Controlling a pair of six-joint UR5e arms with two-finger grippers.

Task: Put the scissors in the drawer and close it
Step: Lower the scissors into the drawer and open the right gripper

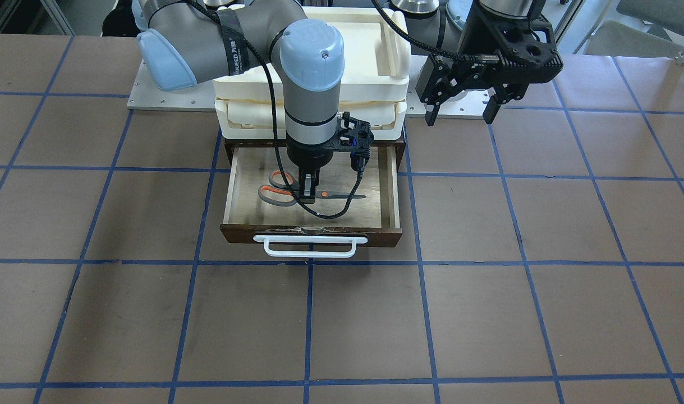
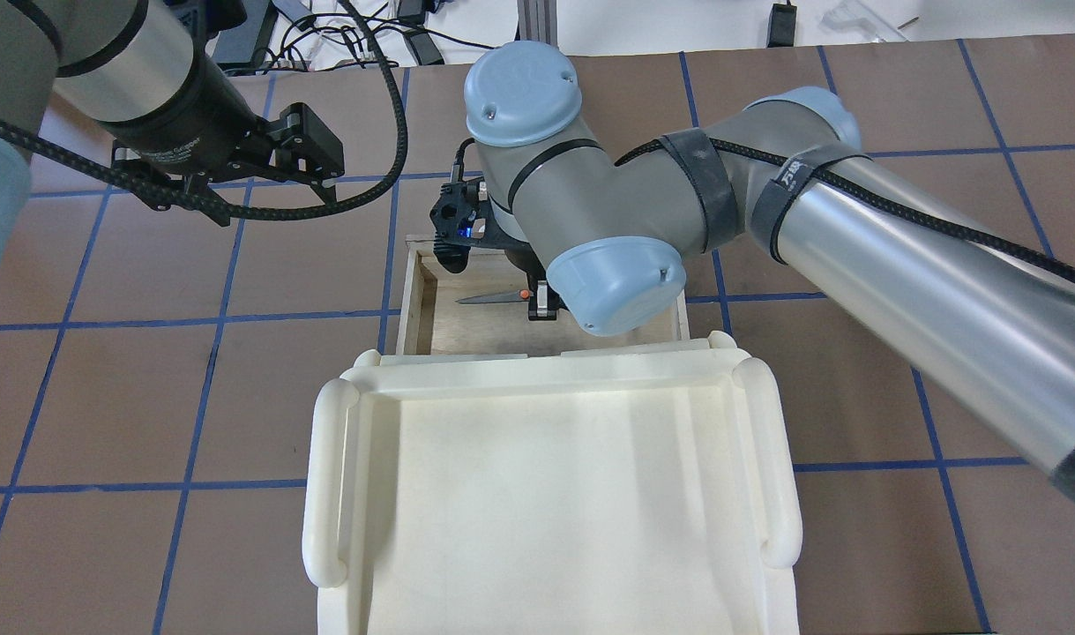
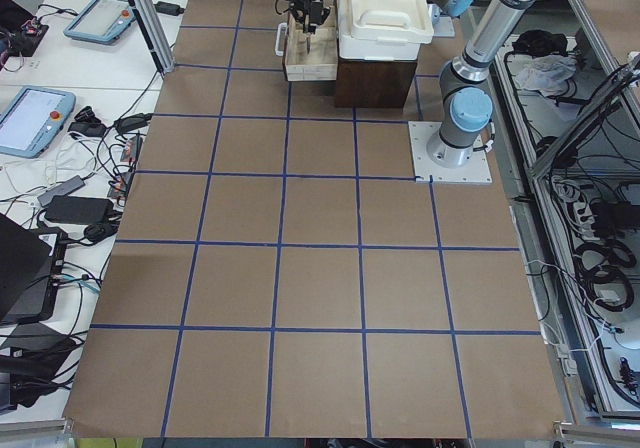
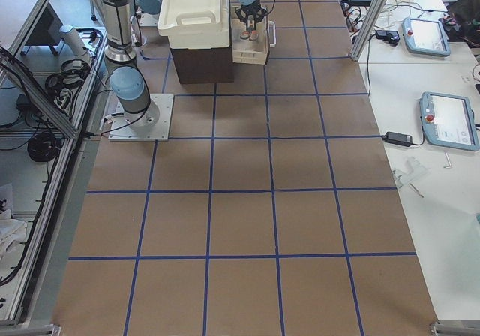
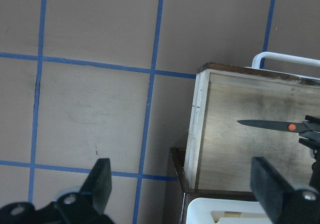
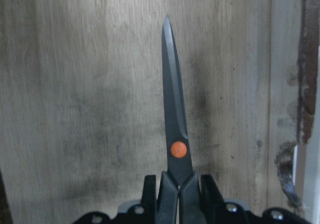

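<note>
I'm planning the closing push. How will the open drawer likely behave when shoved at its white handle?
The drawer looks like rigid plywood, so it should stay stiff. Its white handle sits centred on the front, so a push there likely runs it in straight. The scissors inside, hard and smooth, might slide on the bare wood if it stops abruptly.

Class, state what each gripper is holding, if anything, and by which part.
The right gripper clamps the small grey-handled, dark-bladed scissors at the neck just behind the orange pivot dot. The left gripper is open, holding nothing.
</note>
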